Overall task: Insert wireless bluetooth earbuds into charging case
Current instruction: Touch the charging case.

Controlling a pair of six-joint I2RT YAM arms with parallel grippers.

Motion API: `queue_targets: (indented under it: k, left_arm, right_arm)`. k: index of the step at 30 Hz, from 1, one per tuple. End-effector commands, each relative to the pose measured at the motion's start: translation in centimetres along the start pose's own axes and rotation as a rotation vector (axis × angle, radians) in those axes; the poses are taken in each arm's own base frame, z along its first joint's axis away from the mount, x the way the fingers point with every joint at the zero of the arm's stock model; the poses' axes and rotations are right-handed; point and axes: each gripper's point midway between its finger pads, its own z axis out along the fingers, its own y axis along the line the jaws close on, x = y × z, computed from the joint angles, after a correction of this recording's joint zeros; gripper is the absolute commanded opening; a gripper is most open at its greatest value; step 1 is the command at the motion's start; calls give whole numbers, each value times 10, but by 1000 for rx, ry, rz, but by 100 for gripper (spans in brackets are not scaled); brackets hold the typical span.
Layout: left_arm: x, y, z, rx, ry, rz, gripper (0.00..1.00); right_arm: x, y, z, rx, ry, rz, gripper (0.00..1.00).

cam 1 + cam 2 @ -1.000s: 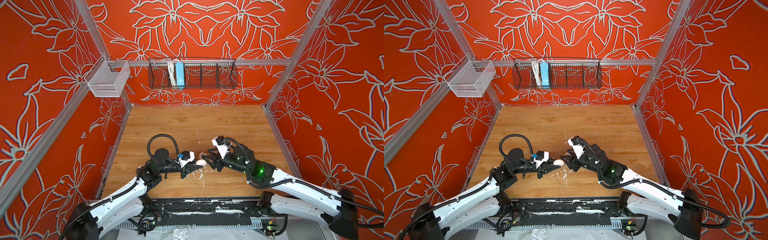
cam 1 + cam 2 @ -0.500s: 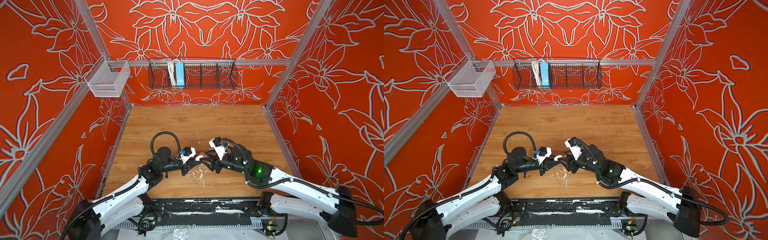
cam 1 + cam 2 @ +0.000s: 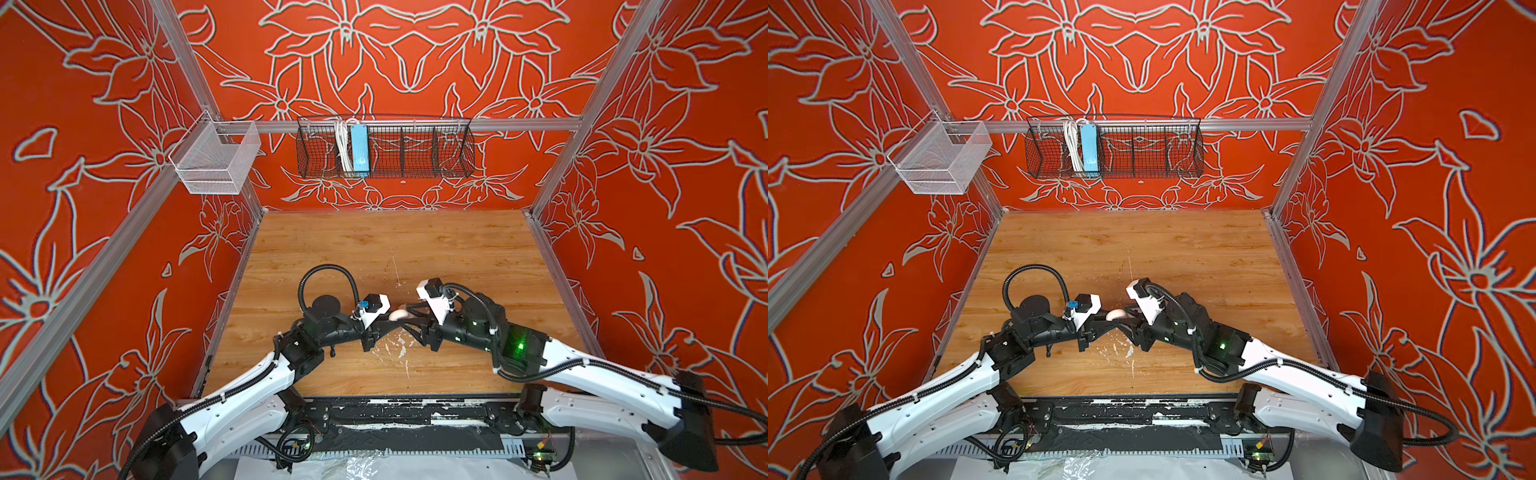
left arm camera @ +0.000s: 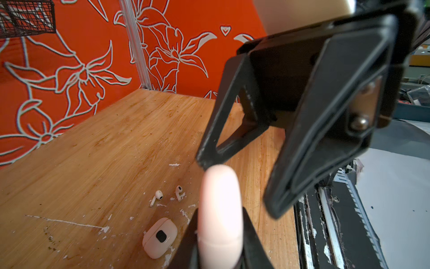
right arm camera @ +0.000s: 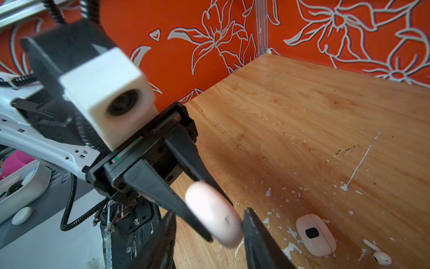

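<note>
**Case lifted, opening comes next**

In both top views the left gripper (image 3: 390,322) clamps the pink charging case (image 3: 399,314) in the air. Left wrist: two earbuds (image 4: 158,194) lie on the table (image 4: 69,163). Right wrist: the right gripper (image 5: 209,212), half open, straddles the case; next it should probably pinch and pull it open.

Mostly covered in both top views, at the centre of the frame: pale pink glossy oval case (image 3: 398,314) (image 3: 1115,314), only a sliver showing. Blurred from the left wrist and cut by the frame's edge: same case, likewise black right gripper (image 4: 238,188). Not to be made out in either top view: tiny white stemmed plastic earbuds (image 4: 159,195).
</note>
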Motion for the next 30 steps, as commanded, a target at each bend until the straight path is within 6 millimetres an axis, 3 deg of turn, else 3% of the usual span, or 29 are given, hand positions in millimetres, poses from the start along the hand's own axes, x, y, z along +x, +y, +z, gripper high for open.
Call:
queue_targets:
  k: [1,5,12,26,30]
  left_arm:
    - [-11,3,0,-12,-33,24,0]
    - [-11,1,1,0,-33,25,0]
    - [-11,0,1,9,-29,26,0]
    - [-9,3,0,-13,-25,24,0]
    - [-9,4,0,-17,-24,23,0]
  right_arm:
    - [-15,3,-12,2,-79,-22,49]
    - [-18,-5,-12,50,-91,-3,46]
    - [-18,-21,5,156,-25,44,30]
    - [4,20,22,-103,57,24,24]
    - [23,19,31,-114,120,42,21]
